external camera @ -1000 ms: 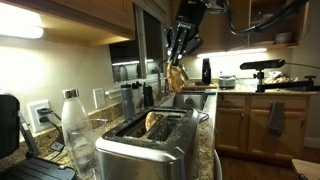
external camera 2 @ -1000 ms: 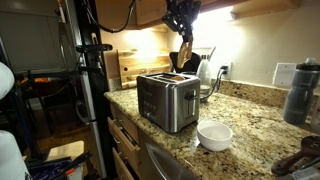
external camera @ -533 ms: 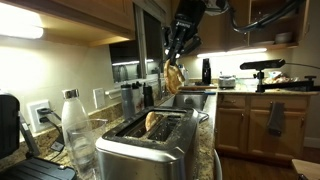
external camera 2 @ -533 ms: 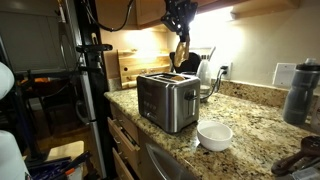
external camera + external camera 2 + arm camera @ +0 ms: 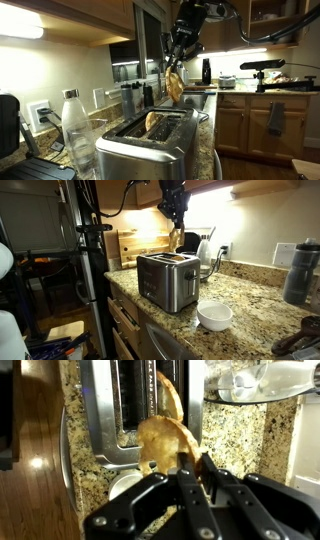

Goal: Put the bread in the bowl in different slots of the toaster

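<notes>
My gripper (image 5: 177, 55) hangs high over the counter, shut on a golden-brown bread slice (image 5: 175, 86) that dangles below the fingers. That held bread (image 5: 163, 440) fills the middle of the wrist view, with the gripper (image 5: 195, 457) clamped on its edge. The steel toaster (image 5: 150, 145) stands below; a second bread slice (image 5: 152, 122) sticks up from one slot, while the other slot (image 5: 128, 400) is dark. In an exterior view the gripper (image 5: 174, 208) and the bread (image 5: 179, 232) hover above and behind the toaster (image 5: 167, 280). The white bowl (image 5: 214, 315) sits on the counter beside it.
A clear bottle with a silver cap (image 5: 76, 128) stands next to the toaster. A wooden cutting board (image 5: 128, 246) leans on the wall behind. A dark bottle (image 5: 299, 272) stands at the counter's far end. Cabinets hang overhead, and a black stand (image 5: 92, 270) rises by the counter edge.
The gripper has carried the bread sideways toward the toaster and slightly lower. The toaster, its slice and the bowl have not moved.
</notes>
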Controlling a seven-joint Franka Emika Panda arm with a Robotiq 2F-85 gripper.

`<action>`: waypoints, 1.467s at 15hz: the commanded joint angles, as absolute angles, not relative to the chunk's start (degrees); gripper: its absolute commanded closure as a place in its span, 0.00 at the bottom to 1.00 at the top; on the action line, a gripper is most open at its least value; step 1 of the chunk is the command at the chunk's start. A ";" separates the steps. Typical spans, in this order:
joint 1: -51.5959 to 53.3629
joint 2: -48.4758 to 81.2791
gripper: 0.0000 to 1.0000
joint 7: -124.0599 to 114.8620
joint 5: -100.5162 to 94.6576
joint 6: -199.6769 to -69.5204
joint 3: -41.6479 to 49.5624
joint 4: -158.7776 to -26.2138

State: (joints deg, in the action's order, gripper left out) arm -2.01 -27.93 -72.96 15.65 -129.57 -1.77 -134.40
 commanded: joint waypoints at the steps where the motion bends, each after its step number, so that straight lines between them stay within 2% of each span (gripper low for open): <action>1: -1.83 -29.10 0.91 -70.42 17.73 -129.15 -1.56 -136.08; 22: -0.02 -25.96 0.91 -55.52 31.10 -125.51 -0.38 -136.13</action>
State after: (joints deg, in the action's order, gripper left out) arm -0.57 -26.34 -58.13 28.75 -126.55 -1.43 -135.73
